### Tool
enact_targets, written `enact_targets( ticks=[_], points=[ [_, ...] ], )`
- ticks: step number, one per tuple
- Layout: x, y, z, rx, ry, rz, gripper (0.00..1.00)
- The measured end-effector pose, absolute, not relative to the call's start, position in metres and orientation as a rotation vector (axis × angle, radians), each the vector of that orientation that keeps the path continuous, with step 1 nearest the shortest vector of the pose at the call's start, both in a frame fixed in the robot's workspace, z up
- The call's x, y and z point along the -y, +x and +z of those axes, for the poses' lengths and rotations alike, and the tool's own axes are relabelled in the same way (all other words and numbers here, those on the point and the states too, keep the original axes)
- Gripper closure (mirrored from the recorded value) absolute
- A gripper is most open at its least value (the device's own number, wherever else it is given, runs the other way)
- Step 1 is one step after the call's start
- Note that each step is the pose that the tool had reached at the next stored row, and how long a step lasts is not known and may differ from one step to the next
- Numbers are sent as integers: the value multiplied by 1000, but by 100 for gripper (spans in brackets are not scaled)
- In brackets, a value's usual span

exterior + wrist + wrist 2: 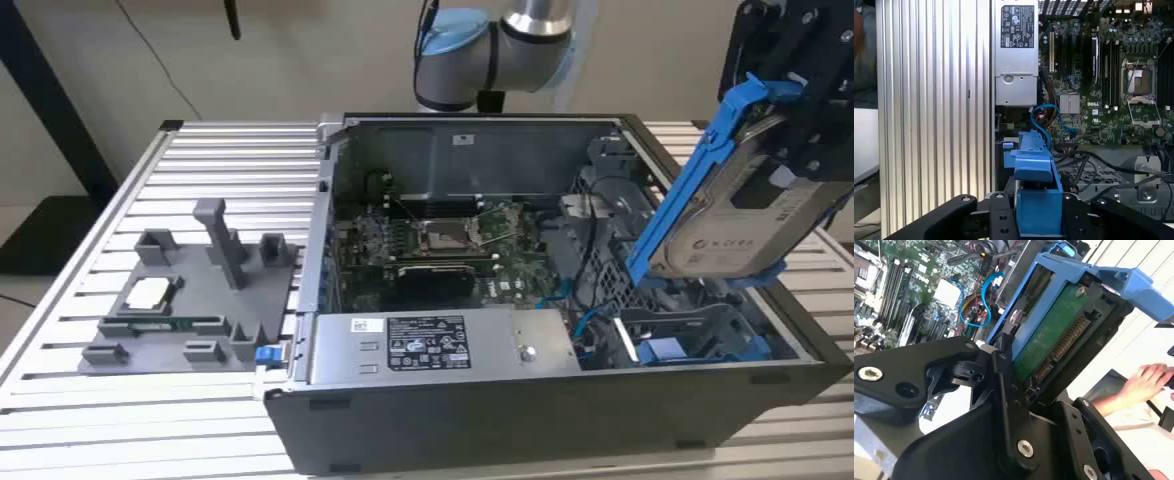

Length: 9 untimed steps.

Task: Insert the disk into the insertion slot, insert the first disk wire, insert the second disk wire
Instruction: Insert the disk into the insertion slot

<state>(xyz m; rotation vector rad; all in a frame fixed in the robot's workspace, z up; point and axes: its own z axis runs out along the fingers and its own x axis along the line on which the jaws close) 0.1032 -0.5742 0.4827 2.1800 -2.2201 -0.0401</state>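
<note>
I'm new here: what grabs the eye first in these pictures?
The bright blue-framed disk, held tilted in the black gripper above the exterior view's right end of the open computer case. Then the green motherboard bared inside it.

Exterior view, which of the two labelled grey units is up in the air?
The disk, blue-framed, held tilted in the tool above the case at the exterior view's right; the power supply sits flat inside the case.

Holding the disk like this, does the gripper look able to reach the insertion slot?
Probably yes. The gripper holds the disk tilted above the open case, with the insertion slot just below it and nothing seen between; blue cables lie beside the slot.
</note>
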Motion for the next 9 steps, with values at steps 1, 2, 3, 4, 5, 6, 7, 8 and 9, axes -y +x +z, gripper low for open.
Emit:
enact_targets(
  ticks=[1, 2, 3, 4, 5, 6, 7, 8, 9],
  points=[
    [574, 103, 483, 2220, 2180, -40, 67],
    [574, 103, 483, 2220, 2180, -40, 67],
    [574, 103, 483, 2220, 2180, -40, 67],
    [574, 103, 483, 2220, 2180, -40, 67],
    [574, 103, 483, 2220, 2180, -40, 67],
    [574, 103, 483, 2220, 2180, -40, 67],
    [574, 103, 483, 2220, 2180, -40, 67],
    [574, 103, 483, 2220, 2180, -40, 67],
    [574, 103, 483, 2220, 2180, -40, 67]
  ],
)
